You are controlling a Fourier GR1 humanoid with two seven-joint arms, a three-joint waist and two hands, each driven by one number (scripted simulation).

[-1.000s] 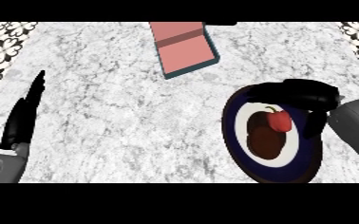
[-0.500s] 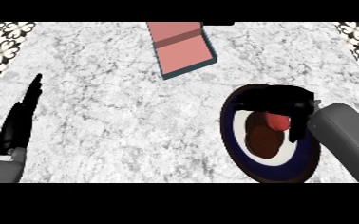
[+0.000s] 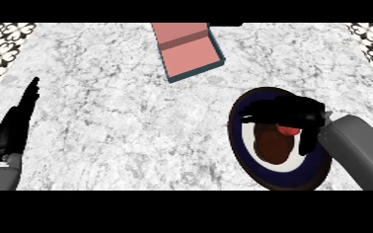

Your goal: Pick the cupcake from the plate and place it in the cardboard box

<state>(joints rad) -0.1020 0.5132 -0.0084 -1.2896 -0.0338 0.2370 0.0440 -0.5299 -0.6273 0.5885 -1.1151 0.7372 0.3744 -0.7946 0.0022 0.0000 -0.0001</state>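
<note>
1. Nearest you, the grey right forearm enters from the lower right, and its black right hand (image 3: pixel 287 112) arches over the cupcake (image 3: pixel 275 144), fingers nearly straight above the red top; whether they actually pinch it, you cannot tell.
2. The brown cupcake sits on the round, dark-rimmed plate (image 3: pixel 244 150).
3. At the left edge, your left hand (image 3: pixel 16 123) rests open, fingers straight.
4. Farthest, the flat pink-lined cardboard box (image 3: pixel 191 49) lies on the veined marble counter (image 3: pixel 116 113).
</note>
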